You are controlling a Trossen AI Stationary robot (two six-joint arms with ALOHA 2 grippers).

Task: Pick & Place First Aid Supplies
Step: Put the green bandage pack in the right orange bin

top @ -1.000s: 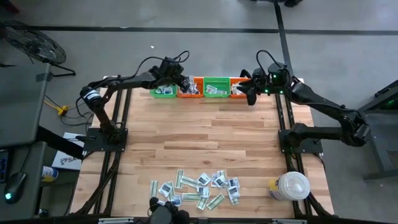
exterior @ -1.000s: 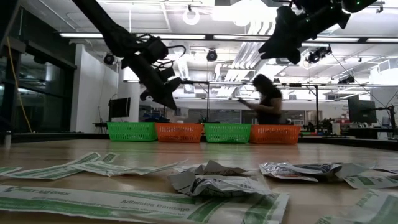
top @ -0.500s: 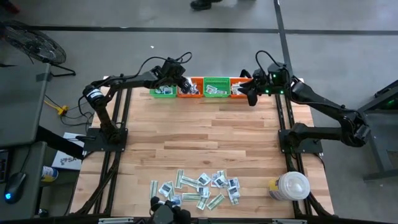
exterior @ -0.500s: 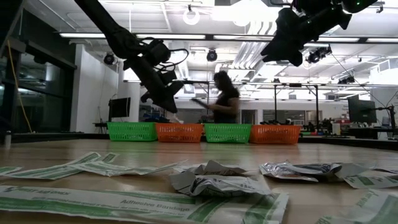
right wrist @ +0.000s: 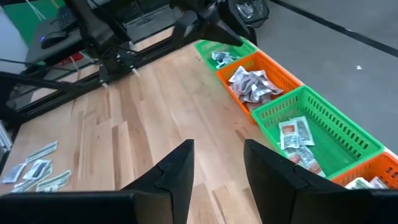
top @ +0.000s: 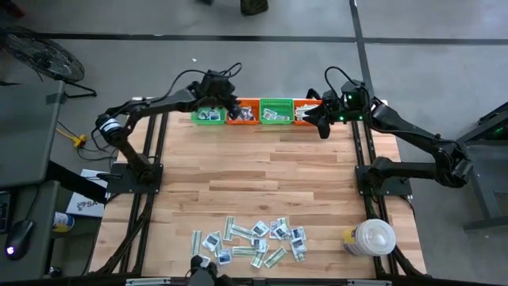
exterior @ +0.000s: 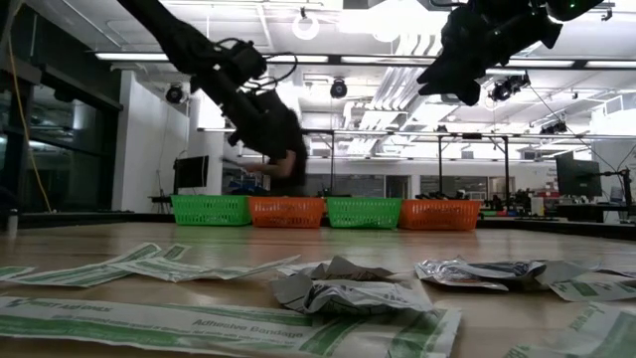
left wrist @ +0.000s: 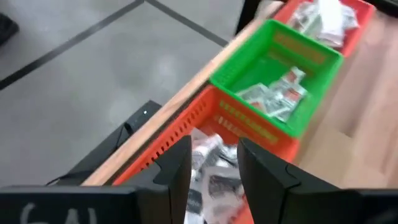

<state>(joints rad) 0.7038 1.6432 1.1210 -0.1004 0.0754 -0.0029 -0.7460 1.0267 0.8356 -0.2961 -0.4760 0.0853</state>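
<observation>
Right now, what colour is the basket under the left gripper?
Orange basket, seen best in the left wrist view, below the left gripper.

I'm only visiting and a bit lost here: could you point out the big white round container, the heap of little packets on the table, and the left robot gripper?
white round container (top: 375, 237), high view, middle of its lid.
heap of packets (top: 252, 241), high view, centre of the pile.
left gripper (top: 221, 101), high view, between its fingertips, above the baskets.

Baskets (top: 254, 112): row of four along table's (top: 254, 183) far edge, packets inside.
Loose packets (top: 252, 241): near edge, middle.
Container (top: 373, 237): near right corner.
</observation>
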